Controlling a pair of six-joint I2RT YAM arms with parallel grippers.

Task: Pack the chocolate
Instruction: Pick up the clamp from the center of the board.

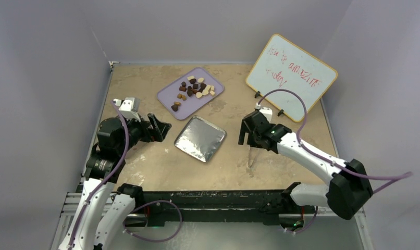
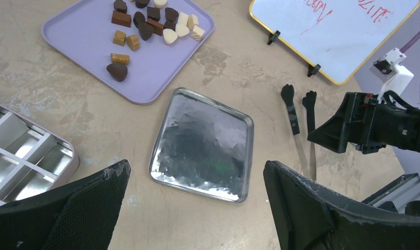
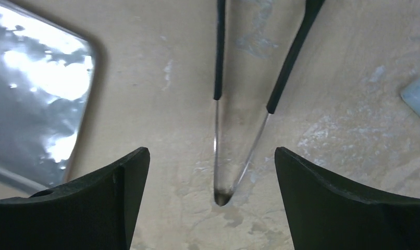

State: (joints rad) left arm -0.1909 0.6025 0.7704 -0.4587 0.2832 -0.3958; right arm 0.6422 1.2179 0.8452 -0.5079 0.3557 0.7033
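The chocolate (image 1: 195,87) (image 2: 145,26), small dark, caramel and cream pieces, lies loose on a lilac tray (image 1: 169,95) (image 2: 161,73) at the back centre. My left gripper (image 1: 161,126) (image 2: 196,172) hovers open left of the silver foil square (image 1: 200,138) (image 2: 202,143), holding nothing. Metal tongs (image 1: 251,156) (image 3: 234,135) with black hand-shaped tips lie flat on the table. My right gripper (image 1: 245,136) (image 3: 210,156) is open right over them, one finger on each side of the joined end, not touching it.
A metal box with white dividers (image 2: 25,156) sits under my left arm at the left. A yellow-rimmed whiteboard (image 1: 291,78) (image 2: 333,31) stands on clips at the back right. The foil square's edge (image 3: 31,94) lies left of the right gripper.
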